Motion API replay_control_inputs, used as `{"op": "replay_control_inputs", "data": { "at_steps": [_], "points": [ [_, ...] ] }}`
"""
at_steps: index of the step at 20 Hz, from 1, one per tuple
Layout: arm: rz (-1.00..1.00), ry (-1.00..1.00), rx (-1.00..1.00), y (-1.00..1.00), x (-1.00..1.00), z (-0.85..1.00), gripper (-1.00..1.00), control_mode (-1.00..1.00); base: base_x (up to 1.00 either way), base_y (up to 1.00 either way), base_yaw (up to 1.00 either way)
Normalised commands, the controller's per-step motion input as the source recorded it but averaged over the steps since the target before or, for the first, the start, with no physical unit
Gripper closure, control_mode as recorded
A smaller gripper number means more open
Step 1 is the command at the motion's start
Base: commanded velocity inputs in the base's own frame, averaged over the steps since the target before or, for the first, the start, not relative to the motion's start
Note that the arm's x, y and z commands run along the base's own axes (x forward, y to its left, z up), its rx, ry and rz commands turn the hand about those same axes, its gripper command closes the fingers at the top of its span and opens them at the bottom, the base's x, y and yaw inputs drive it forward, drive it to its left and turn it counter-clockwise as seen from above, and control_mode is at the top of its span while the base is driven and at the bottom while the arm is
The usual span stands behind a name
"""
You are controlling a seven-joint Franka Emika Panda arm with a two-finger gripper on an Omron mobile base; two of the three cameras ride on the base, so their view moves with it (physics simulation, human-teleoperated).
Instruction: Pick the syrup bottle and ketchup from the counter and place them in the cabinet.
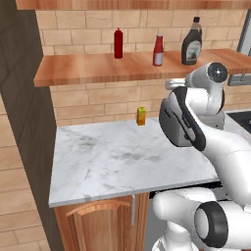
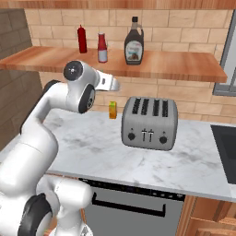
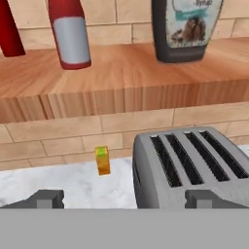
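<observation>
Ketchup [image 2: 102, 48] and syrup bottle [image 2: 133, 41] stand apart on cabinet [image 2: 184, 64].

Toaster [image 2: 149, 123] blocks the counter's [image 2: 92, 147] right; left lies open.

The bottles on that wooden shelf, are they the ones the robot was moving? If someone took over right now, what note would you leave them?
Tool: open, holding nothing, pulled back from the shelf, above the toaster.
Syrup bottle: upright on the cabinet shelf.
Ketchup: upright on the same shelf, left of the syrup bottle and apart from it; a taller dark-red bottle stands further left.
Counter: holds the toaster and a small yellow carton.
Done: both bottles are in the cabinet.
Left: nothing to move, it seems; just retract the arm.
</observation>
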Motion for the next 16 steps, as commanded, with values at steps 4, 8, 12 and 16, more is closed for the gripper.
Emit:
{"op": "replay_control_inputs", "data": {
  "at_steps": [4,8,12,16],
  "points": [
    [0.03,0.0,-0.03,-0.48,-1.0,-1.0,-1.0,-1.0,0.0,0.0,0.0],
    [0.0,0.01,-0.01,-0.29,-0.52,-0.31,-1.0,-1.0,0.0,0.0,0.0],
    [0.0,0.0,0.0,0.0,0.0,0.0,-1.0,-1.0,0.0,0.0,0.0],
    [0.03,-0.28,-0.01,0.11,-0.51,0.05,-1.0,-1.0,0.0,0.0,0.0]
  ]
}}
